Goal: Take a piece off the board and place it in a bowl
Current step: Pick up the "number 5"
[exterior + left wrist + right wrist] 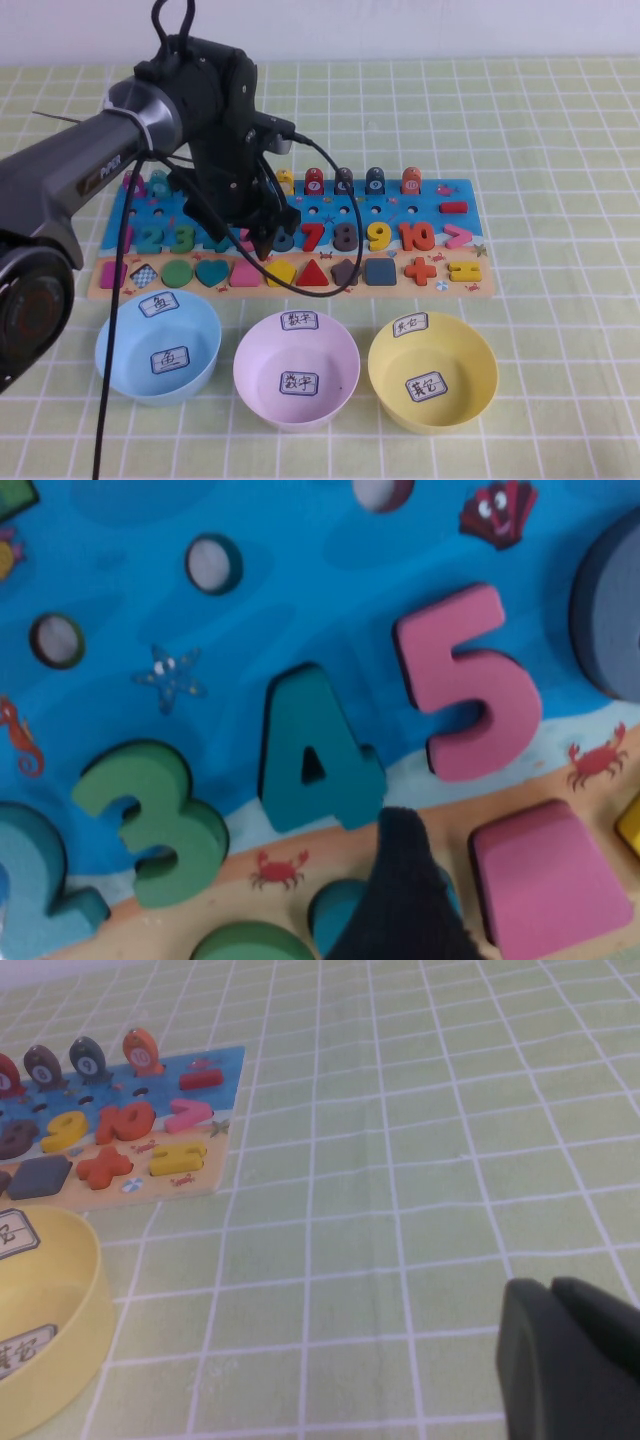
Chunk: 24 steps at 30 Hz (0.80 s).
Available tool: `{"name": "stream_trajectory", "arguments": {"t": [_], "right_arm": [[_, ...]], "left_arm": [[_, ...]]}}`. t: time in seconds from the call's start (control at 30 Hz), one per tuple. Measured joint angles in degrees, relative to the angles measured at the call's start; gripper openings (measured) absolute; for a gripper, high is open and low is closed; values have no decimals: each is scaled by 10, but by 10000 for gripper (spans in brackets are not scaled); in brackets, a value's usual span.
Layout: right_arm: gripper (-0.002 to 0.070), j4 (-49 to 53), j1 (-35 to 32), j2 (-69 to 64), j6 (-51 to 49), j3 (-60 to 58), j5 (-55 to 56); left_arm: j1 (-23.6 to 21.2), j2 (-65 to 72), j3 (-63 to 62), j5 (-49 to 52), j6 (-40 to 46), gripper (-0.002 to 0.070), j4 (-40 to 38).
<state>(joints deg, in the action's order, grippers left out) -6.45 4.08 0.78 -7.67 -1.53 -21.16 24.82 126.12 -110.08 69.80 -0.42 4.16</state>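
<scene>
The pink-red "5" piece lies in its slot on the blue board, between the teal 4 and a dark blue number. In the high view my left gripper hangs low over the number row of the board and covers the piece. Only one of its dark fingers shows in the left wrist view, over the shape row, with the other out of frame; the gripper is open and holds nothing. The pale pink-lilac bowl stands in front of the board. My right gripper is shut, low over the tablecloth to the right of the board.
A light blue bowl and a yellow bowl flank the lilac one. A pink trapezoid block sits just below the 5, and a green 3 lies to the left of the 4. The left arm's black cable hangs over the blue bowl.
</scene>
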Motion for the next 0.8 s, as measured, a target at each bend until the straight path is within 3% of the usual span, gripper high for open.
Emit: {"name": "stream_trajectory", "arguments": {"t": [0.37,0.8], "right_arm": [[-17,0,0,0,0,0,0],[-17,0,0,0,0,0,0]], "left_arm": [[-3,0,0,-35,-5,448,10],[-23,0,0,-53,-9,393,-20]]}}
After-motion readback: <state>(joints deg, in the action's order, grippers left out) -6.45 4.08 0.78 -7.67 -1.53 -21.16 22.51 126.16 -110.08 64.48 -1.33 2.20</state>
